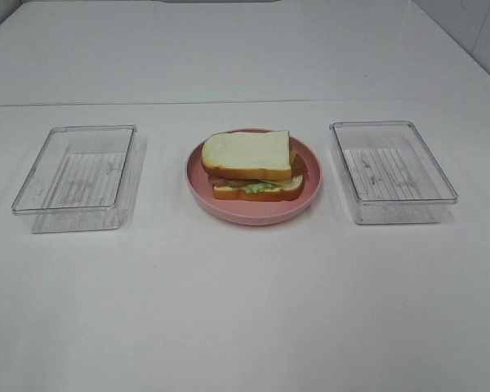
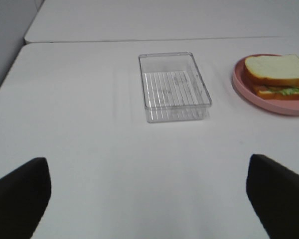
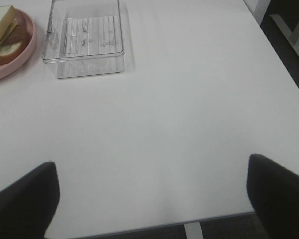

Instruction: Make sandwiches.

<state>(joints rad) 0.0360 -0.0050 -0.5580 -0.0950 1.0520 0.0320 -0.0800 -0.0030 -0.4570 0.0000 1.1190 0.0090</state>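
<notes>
Exterior high view: a white counter (image 1: 245, 310) carried 3 items in a row across the middle of the frame. At centre sat a pink round plate (image 1: 253, 211) holding the assembled sandwich (image 1: 251, 166): a white bread slice with orange-brown crust on top, reddish-brown bacon showing at the right edge, green lettuce visible along the front, and a second bread slice beneath. A cheese layer could be made out under the top slice. At centre left stood 1 clear plastic tray (image 1: 75, 178), and at centre right a second clear tray (image 1: 392, 171); each lay well apart from the plate, and both showed only their ribbed floors. Neither arm appeared in this view. Left wrist view: the left claw (image 2: 149, 199) stood wide open, its 2 dark fingers (image 2: 20, 196) at the lower corners of the frame with bare counter between them, gripping nothing; the left tray lay at upper centre and the plate with the sandwich at the upper right edge. Right wrist view: the right claw (image 3: 152, 199) was likewise spread wide and held nothing, with the right tray at upper left and the plate cut off at the upper left corner.
</notes>
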